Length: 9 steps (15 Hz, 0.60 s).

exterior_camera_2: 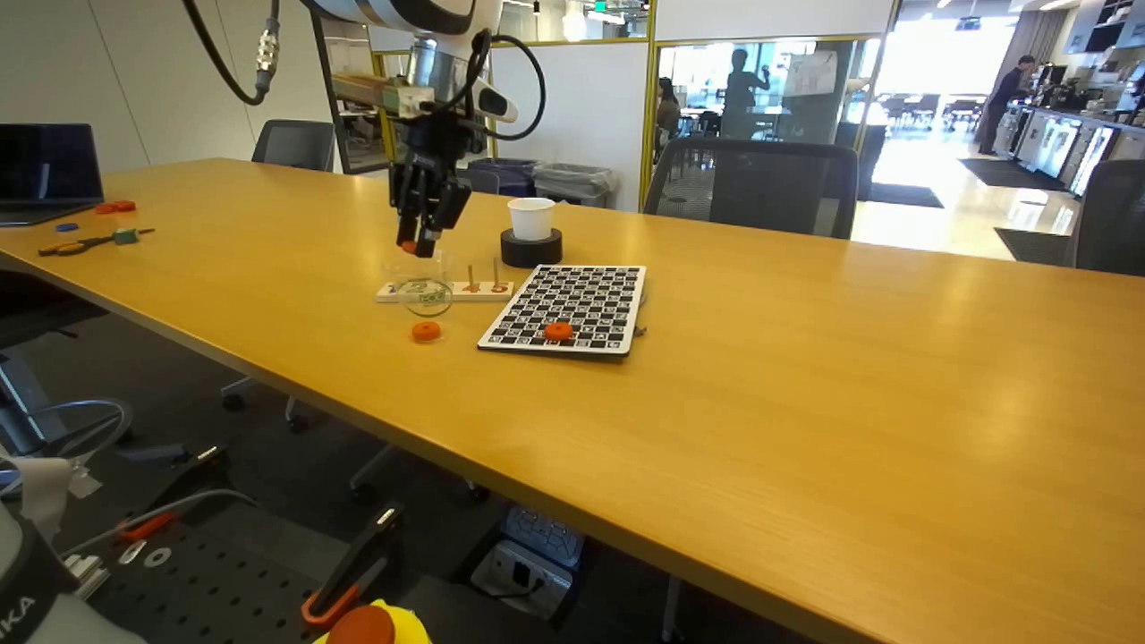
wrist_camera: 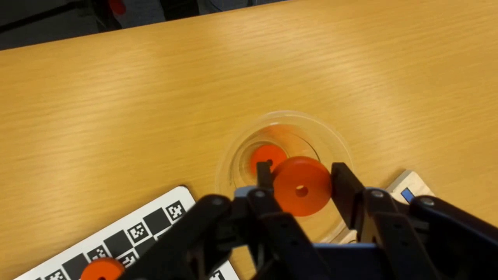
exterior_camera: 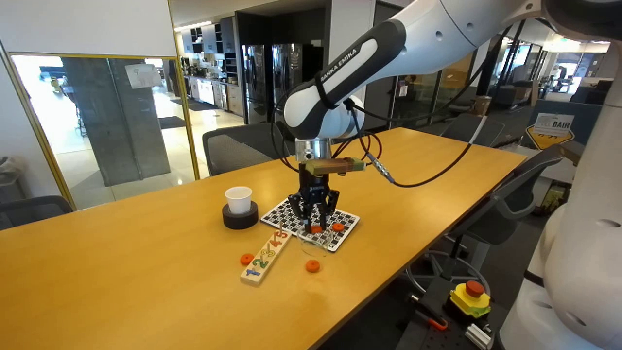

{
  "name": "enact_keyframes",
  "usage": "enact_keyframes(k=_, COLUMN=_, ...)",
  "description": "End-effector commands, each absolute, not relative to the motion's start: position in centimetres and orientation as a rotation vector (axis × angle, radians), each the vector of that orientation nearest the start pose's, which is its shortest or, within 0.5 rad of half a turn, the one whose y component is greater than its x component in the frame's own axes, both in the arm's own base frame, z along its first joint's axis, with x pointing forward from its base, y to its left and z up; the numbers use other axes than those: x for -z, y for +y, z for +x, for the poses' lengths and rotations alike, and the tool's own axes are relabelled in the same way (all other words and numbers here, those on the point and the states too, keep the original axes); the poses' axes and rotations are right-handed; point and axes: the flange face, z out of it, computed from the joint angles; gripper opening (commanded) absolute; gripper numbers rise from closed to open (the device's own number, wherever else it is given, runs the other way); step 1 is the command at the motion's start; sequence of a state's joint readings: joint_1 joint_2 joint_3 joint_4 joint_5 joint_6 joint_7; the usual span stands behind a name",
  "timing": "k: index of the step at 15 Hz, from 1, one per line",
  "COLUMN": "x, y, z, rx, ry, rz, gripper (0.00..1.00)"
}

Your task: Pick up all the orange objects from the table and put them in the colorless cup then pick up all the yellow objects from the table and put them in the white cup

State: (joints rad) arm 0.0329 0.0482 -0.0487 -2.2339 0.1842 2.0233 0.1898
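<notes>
I have my gripper [wrist_camera: 302, 175] closed snugly on an orange disc [wrist_camera: 302, 204], edge to edge across its width. Round and equally wide every way, it hangs over the clear cup [wrist_camera: 327, 142], flat face toward my wrist camera, hole running down cupward. Within the cup's outline shows a second orange disc [wrist_camera: 266, 153]. Near the cup, the number peg board [exterior_camera: 261, 263] slants lengthwise toward the checkered board [exterior_camera_2: 583, 300], which carries a loose orange disc [exterior_camera_2: 559, 332]. The white cup [exterior_camera: 238, 199] stands upright over a black round base [exterior_camera: 240, 220].
</notes>
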Motion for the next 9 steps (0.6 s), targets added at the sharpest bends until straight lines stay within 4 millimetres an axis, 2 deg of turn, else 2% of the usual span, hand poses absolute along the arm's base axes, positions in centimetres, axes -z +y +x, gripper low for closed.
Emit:
enact_keyframes(k=1, x=-32.7, y=0.1, z=50.4, rx=-0.456, ry=0.442, rz=-2.915, gripper=0.29)
enact_keyframes(k=2, x=-32.5, y=0.0, z=50.4, rx=-0.459, ry=0.467, rz=-2.920, gripper=0.67)
enact_keyframes(k=3, x=-32.3, y=-0.1, z=50.5, rx=-0.447, ry=0.494, rz=-2.930, gripper=0.69)
enact_keyframes(k=7, x=-32.5, y=-1.0, z=50.4, rx=-0.381, ry=0.563, rz=-2.928, gripper=0.97)
enact_keyframes(k=9, x=-33.8, y=-2.5, z=49.9, rx=-0.290, ry=0.627, rz=-2.917, gripper=1.00)
